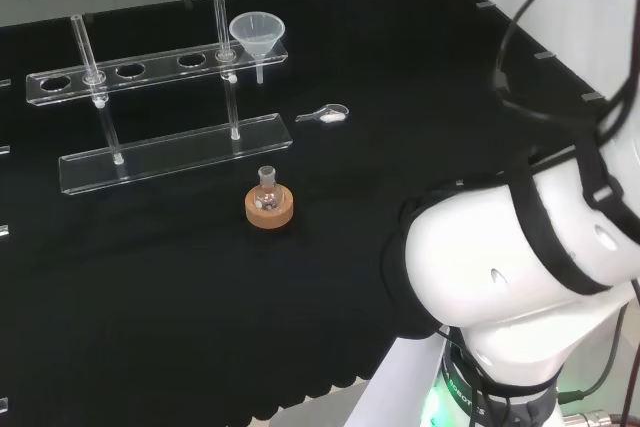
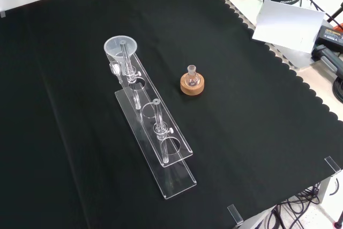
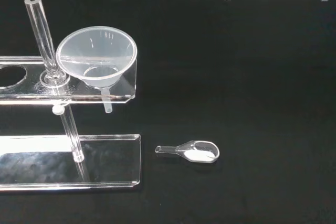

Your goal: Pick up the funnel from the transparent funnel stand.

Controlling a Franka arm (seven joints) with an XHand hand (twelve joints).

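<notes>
Head view: the funnel (image 1: 257,37) sits in the end hole of the transparent funnel stand (image 1: 160,72). Front view: a small flask on a cork ring (image 2: 192,82) stands beside it. Wrist view: a scoop (image 3: 195,152) (holding white powder) lies nearby; the hand's state cannot be told.

Head view: from behind and above arm base, looking over white arm links (image 1: 520,267) across bench (image 1: 150,297), mid-distance. Front view: from opposite side, high, looking down on cloth, roughly quarter turn off. Wrist view: close, low, facing clear stand (image 3: 68,156) end. Shared by all three: stand with funnel (image 1: 257,33). Shared by head and front: flask on cork ring (image 2: 192,85).
</notes>
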